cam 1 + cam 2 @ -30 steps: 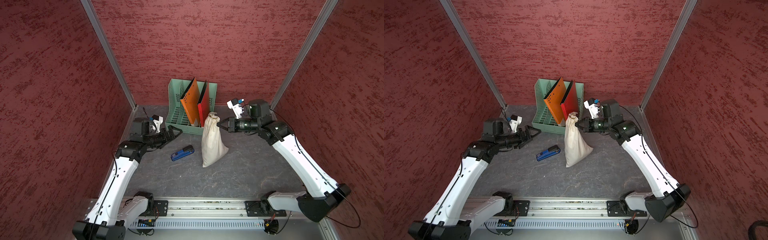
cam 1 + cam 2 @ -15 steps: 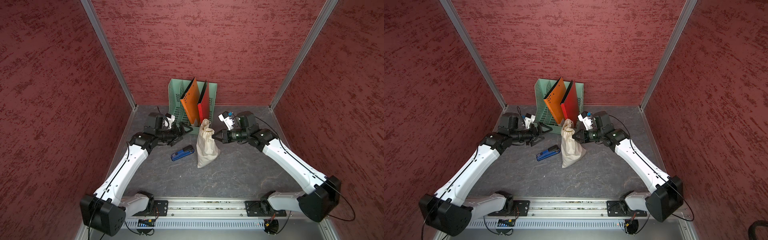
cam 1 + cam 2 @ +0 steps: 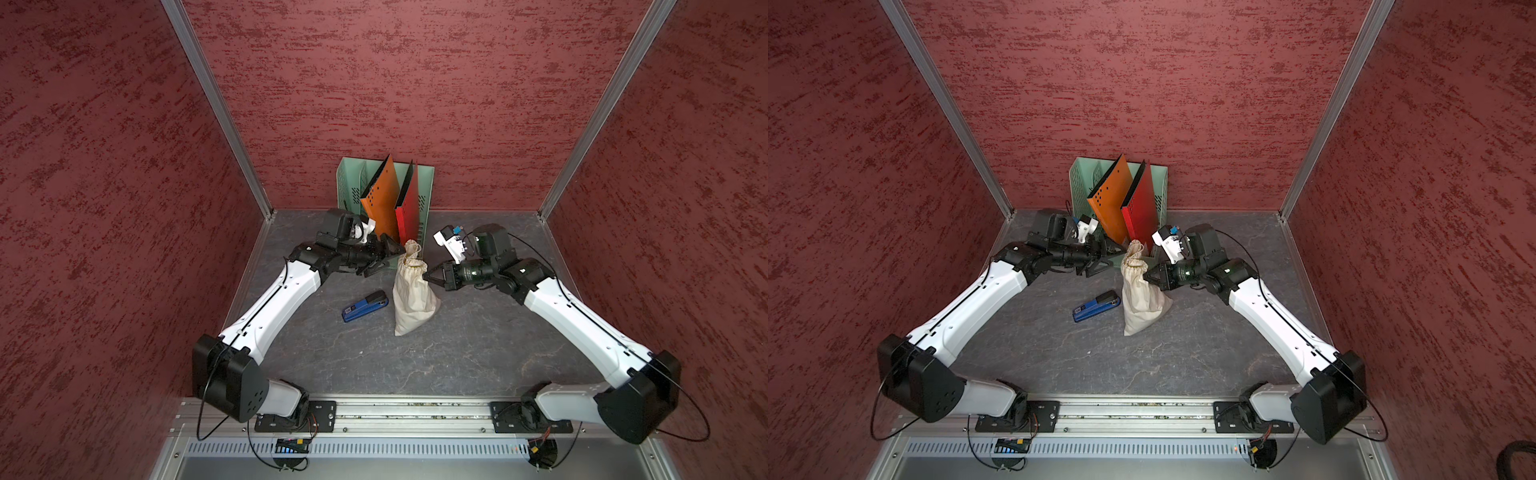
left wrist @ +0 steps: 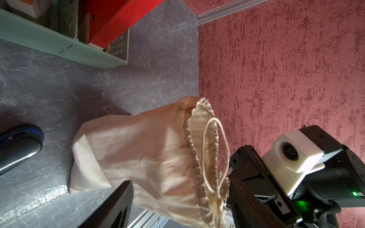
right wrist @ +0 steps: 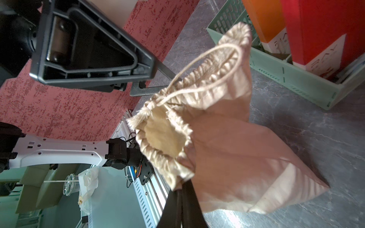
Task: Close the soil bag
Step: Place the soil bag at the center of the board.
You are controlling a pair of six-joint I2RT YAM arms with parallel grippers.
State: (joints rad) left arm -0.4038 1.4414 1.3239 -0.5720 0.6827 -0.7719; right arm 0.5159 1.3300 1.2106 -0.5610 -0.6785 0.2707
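The soil bag [image 3: 413,291] stands on the grey tabletop [image 3: 457,353] just in front of the green file rack [image 3: 347,183], below the end that holds the red folder [image 3: 409,208]; an orange folder [image 3: 380,199] leans beside it in the rack. The bag's neck is gathered but its mouth gapes, and a pale cord loop [image 5: 217,59] stands free above the hem.

The right gripper [image 3: 426,276] is closed on the bag's ruffled rim, on the side turned away from the rack. The left gripper [image 3: 392,255] sits to the left of the bag with its jaws apart, just beside the neck; whether it touches the cord I cannot tell.

A blue stapler [image 3: 365,306] lies in front of the rack, near the bag. Its small label and the white labels on the folder ends are too blurred to read.
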